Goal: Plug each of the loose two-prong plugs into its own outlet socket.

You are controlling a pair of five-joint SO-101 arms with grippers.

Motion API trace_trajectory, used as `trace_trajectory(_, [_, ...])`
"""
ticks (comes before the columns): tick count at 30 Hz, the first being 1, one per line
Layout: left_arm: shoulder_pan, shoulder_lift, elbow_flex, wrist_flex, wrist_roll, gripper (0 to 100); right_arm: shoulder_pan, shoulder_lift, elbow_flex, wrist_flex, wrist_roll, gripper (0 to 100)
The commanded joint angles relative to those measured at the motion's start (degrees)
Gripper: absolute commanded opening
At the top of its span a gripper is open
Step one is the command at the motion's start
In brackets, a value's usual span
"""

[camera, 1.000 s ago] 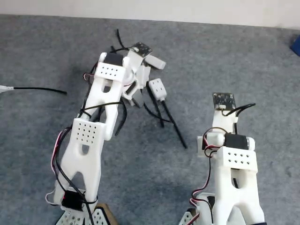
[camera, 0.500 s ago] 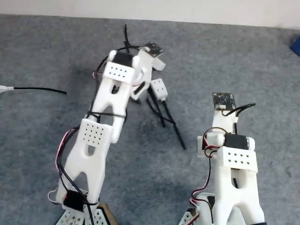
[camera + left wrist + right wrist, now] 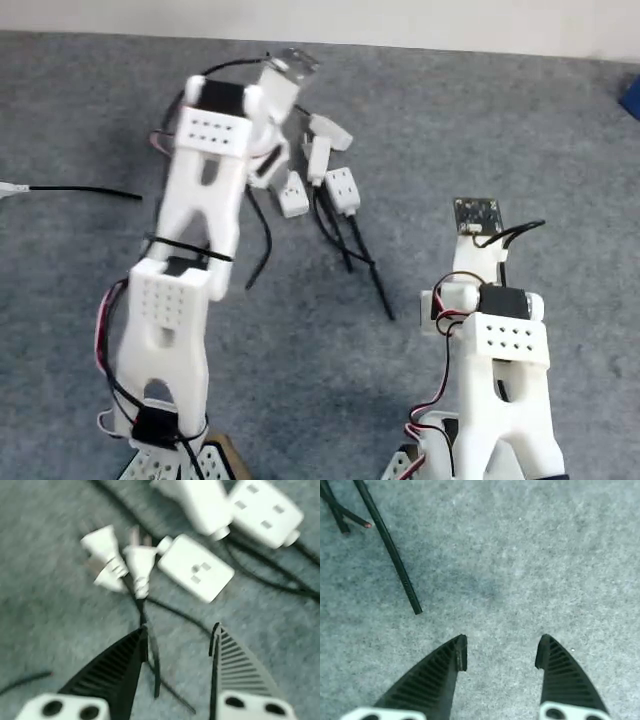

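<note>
Left gripper is hovering half open and empty near two loose plugs lying just beside an outlet socket, probably lining up a grasp, the next move calling for closing on one plug body; right gripper is hanging open over carpet.

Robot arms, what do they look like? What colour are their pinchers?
The left arm and right arm are chunky white plastic with patches of little round holes, black motors at the joints and thin red, black and white wires looping along them. The left gripper and right gripper have black, pointy, triangle-shaped fingers covered in ridges.
</note>
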Motion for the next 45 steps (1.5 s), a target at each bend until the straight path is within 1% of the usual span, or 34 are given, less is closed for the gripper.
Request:
trace_trajectory(1, [-0.4,-4.0,2.6,-2.2,0.7,28,-0.6,-0.8,-0.3,-0.7,0.4,22.4])
trace_trajectory(2, [-0.4,-3.9,2.7,-4.0,2.6,30,-0.6,-0.8,-0.3,-0.7,0.3,22.4])
trace_trajectory(3, [-0.4,-3.5,2.6,-6.2,6.7,32,-0.6,-0.8,-0.3,-0.7,-0.1,22.4])
trace_trajectory(7, [-0.4,-1.3,2.6,-16.4,28.0,33,-0.6,-0.7,-0.2,-1.8,-2.3,22.4])
trace_trajectory(9, [-0.4,0.5,2.4,-20.0,36.7,33,-0.5,-0.8,0.7,-2.3,-2.3,22.4])
trace_trajectory(10, [-0.1,1.1,2.3,-21.1,39.9,33,-0.5,-0.8,1.2,-2.9,-2.2,22.4])
trace_trajectory(12, [0.3,2.2,2.3,-21.7,43.0,33,-0.5,-0.8,1.6,-3.4,-2.2,22.4])
trace_trajectory(14, [1.5,2.9,2.7,-21.4,44.2,33,-0.5,-0.8,1.6,-3.4,-2.1,22.4])
trace_trajectory(17, [4.1,4.2,2.3,-15.1,44.4,33,-0.5,-0.8,1.6,-3.5,-2.1,22.4])
trace_trajectory(20, [5.7,5.8,2.7,-11.6,44.4,33,-0.5,-0.8,1.7,-3.5,-2.1,22.4])
trace_trajectory(28, [5.1,13.8,1.2,-11.5,44.2,33,-0.5,-0.8,1.7,-3.3,-2.1,22.4])
trace_trajectory(31, [5.2,13.7,-3.6,-10.8,42.8,33,-0.5,-1.0,1.7,-3.3,-2.1,22.4])
trace_trajectory(33, [6.7,13.6,-8.7,-7.6,37.5,33,-0.5,-0.9,1.7,-3.4,-2.1,22.4])
trace_trajectory(34, [7.5,13.7,-12.1,-5.5,35.9,33,-0.5,-0.9,1.7,-3.5,-2.1,22.4])
trace_trajectory(37, [9.5,14.1,-20.2,-2.0,35.8,33,-0.5,-0.9,1.7,-3.5,-2.1,22.4])
trace_trajectory(41, [12.1,14.3,-21.3,-2.6,35.6,33,-0.5,-0.8,1.7,-3.5,-2.3,22.4])
trace_trajectory(45, [13.4,16.7,-20.4,-7.9,35.9,33,-0.5,-0.8,1.7,-3.5,-2.5,22.4])
